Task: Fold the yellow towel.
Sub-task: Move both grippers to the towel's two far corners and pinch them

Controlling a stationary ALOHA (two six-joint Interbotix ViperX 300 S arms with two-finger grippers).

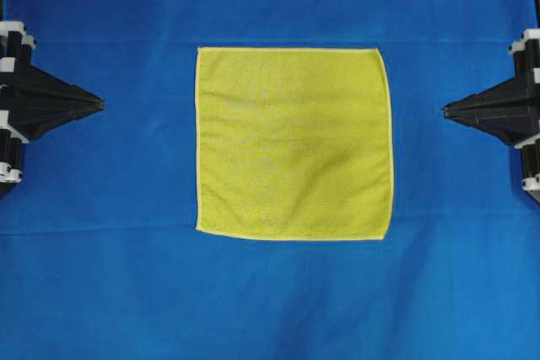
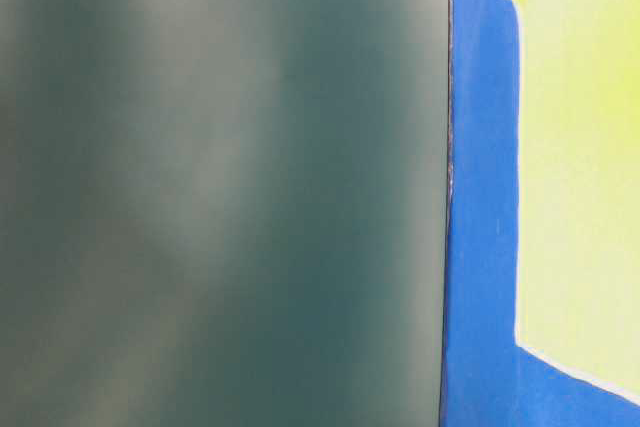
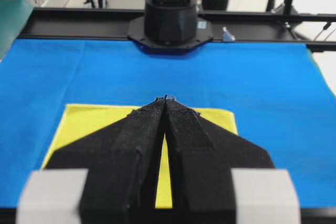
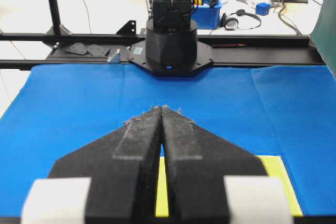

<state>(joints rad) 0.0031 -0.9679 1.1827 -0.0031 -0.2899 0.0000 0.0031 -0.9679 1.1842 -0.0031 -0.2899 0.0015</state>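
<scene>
The yellow towel point(image 1: 294, 143) is judged light and limp; a hemmed corner is best pinched. The left gripper point(image 1: 99, 104) and right gripper point(image 1: 447, 109) are pressed together, holding nothing.

surface: blue cloth point(image 1: 270, 301) | frame: black rail point(image 4: 262, 40) | beyond: pale floor point(image 4: 100, 3), blue bin point(image 4: 212, 17)

In the table-level view a blurred grey-green surface point(image 2: 220, 187) fills the left part, and the yellow towel point(image 2: 580, 167) is cut by the right edge. In both wrist views the closed gripper fingers point(image 3: 131, 150) hide the middle of the towel. Both arms are cut by the overhead view's side edges.
</scene>
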